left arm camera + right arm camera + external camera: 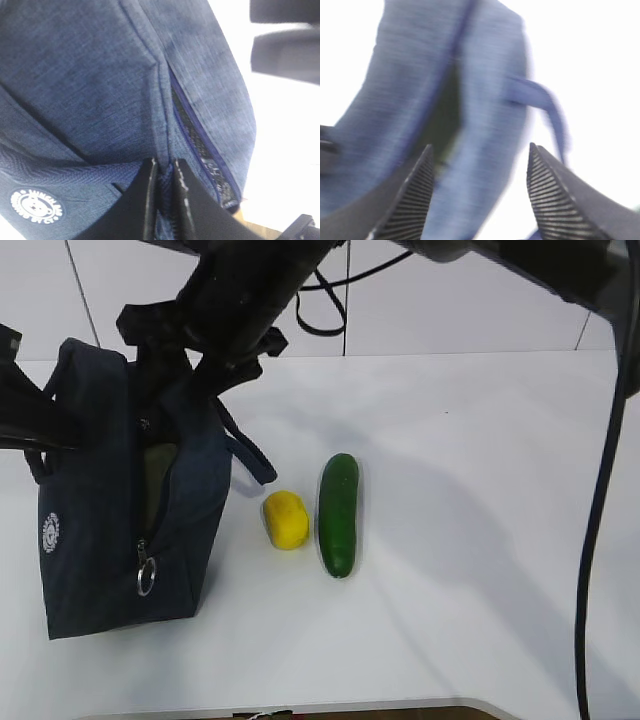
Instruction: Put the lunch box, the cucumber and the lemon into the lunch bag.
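The lunch bag (120, 490) stood upright at the left of the white table (480, 540), its top zipper parted and a pale green shape, probably the lunch box (155, 480), showing inside the opening. The left gripper (165, 200) was pinched tight on a fold of the bag's fabric at its far left side, bracing it. The right gripper (480, 195) hung over the bag's mouth with its jaws spread wide and nothing between them. To the right of the bag, the cucumber (338, 515) lay with its long axis running away from the camera, the lemon (286, 519) just beside it on the bag's side. Both sat nearer the right arm, which seemed best placed to fetch them.
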`<state>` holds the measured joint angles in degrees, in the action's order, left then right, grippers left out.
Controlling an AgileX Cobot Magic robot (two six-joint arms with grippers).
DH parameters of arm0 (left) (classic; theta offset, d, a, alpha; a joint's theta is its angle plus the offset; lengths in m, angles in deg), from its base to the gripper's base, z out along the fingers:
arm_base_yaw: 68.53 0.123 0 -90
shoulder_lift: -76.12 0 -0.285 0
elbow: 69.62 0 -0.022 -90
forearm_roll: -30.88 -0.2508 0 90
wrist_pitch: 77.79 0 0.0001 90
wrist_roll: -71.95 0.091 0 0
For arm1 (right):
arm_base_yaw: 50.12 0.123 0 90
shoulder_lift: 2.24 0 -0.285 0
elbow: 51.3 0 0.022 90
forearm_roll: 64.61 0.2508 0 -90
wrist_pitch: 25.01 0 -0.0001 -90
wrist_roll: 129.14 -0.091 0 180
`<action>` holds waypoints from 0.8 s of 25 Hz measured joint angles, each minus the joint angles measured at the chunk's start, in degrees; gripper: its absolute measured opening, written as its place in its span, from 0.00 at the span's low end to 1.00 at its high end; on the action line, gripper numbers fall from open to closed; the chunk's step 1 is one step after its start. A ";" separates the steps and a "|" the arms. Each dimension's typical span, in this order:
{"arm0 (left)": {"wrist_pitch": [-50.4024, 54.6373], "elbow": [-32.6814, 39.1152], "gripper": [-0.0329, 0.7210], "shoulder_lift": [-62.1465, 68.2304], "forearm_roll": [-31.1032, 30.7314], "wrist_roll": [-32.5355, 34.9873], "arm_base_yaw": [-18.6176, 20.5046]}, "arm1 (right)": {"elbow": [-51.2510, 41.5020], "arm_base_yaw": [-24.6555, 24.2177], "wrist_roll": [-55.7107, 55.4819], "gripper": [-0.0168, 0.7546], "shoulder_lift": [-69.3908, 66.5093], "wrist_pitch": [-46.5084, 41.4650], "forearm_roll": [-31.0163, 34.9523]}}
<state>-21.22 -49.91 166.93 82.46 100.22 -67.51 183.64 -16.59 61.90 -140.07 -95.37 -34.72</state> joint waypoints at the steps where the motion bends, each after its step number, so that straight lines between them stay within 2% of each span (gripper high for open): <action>1: -0.14 0.00 0.06 0.00 -0.16 0.00 0.00 | 1.46 0.00 0.00 0.63 0.00 -0.25 -1.64; 5: -1.18 0.00 0.06 0.00 -0.50 0.08 0.00 | 5.06 0.00 -0.64 0.63 0.00 -0.84 -7.42; 20: -1.41 0.00 0.06 0.00 -1.81 0.13 0.00 | 5.39 -4.03 -2.28 0.63 0.70 -1.30 -18.17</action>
<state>-22.64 -49.91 166.93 80.64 100.35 -67.51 189.03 -20.62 59.63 -139.37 -96.66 -52.89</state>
